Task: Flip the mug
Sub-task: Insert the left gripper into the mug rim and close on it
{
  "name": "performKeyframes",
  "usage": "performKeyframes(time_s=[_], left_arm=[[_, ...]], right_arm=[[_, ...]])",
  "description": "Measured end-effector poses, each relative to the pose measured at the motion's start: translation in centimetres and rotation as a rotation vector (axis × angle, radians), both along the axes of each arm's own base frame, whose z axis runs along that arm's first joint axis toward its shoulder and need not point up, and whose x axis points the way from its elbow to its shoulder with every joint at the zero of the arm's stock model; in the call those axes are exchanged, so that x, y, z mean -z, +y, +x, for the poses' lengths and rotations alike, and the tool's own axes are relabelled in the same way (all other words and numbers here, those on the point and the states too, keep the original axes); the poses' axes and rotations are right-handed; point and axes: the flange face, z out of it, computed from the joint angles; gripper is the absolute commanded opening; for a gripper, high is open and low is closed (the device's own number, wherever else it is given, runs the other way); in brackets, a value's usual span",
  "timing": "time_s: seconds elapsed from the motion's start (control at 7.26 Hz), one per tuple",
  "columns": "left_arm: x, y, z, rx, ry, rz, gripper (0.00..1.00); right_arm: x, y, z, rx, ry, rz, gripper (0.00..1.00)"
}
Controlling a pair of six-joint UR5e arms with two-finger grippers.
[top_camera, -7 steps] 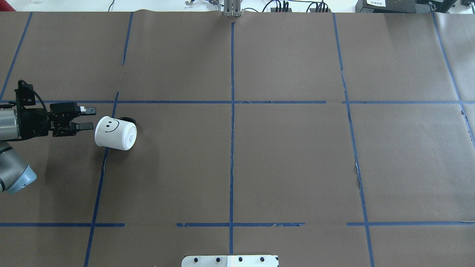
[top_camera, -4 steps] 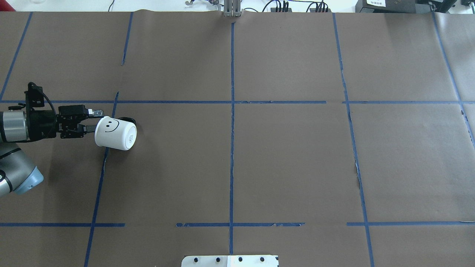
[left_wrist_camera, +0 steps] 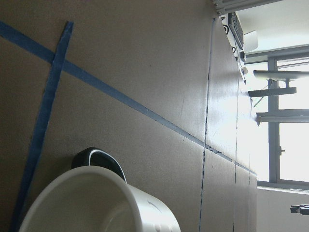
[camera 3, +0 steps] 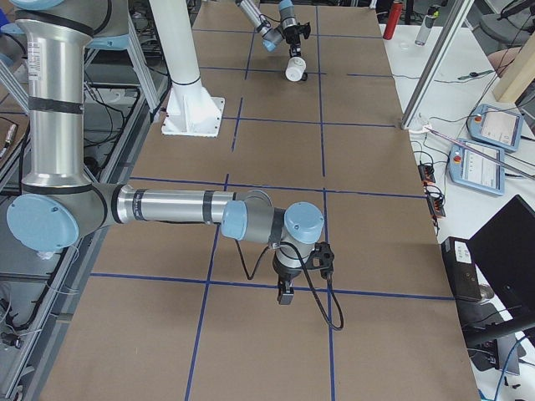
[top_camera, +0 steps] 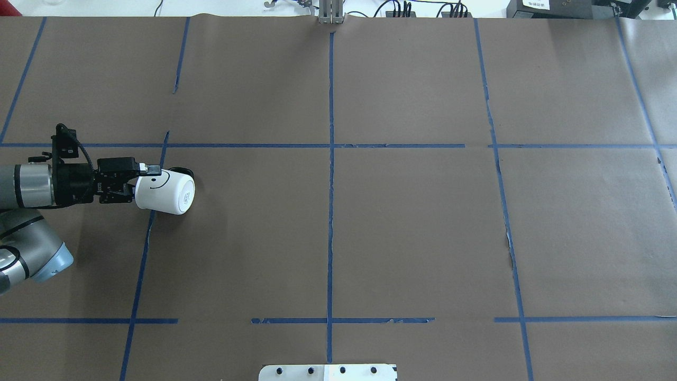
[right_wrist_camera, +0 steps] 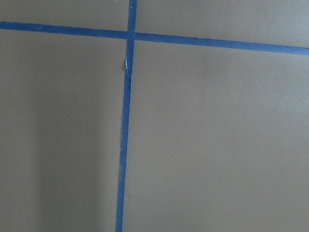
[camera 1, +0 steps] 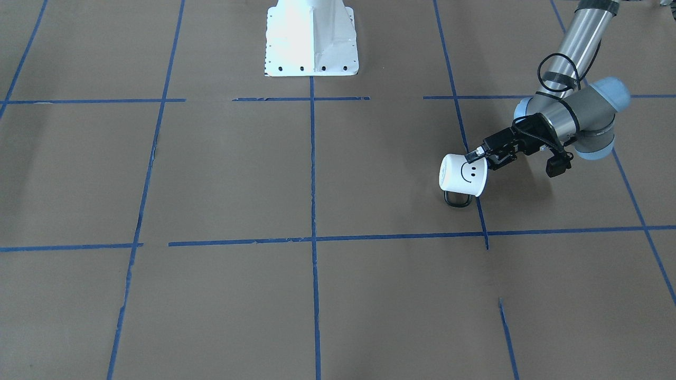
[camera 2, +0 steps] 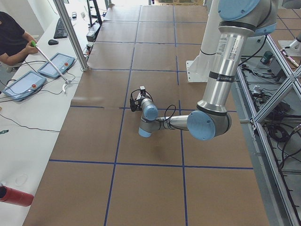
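Mug [top_camera: 165, 191]: glossy, smooth enamel look. Counter [top_camera: 412, 238]: matt brown paper, blue tape [top_camera: 331, 211] frayed in spots. Left arm tube [camera 1: 578, 31]: brushed metal.

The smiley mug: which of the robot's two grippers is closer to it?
Left. The left gripper is right at the open end of the mug, reaching over its rim. The right gripper hangs low over the table at the opposite end, far from it.

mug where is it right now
In the overhead view the mug lies on its side at the view's left, across a blue tape line, its open end meeting the left hand.
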Motion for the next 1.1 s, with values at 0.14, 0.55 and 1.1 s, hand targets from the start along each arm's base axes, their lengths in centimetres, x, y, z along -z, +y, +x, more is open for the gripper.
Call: performKeyframes(time_s=[0.14,0.55,1.1], left_arm=[[0.3,0.1,0.2,0.0,0.006,0.004,0.77],[1.0,0.6,0.9,0.006,0.023,0.007,0.0],[1.7,1.0,0.6,0.002,0.041,0.01,0.0]], right_arm=[[0.0,0.0,0.0,0.0,0.0,0.0,1.0],[0.0,0.0,0.0,0.0,0.0,0.0,1.0],[0.0,0.0,0.0,0.0,0.0,0.0,1.0]])
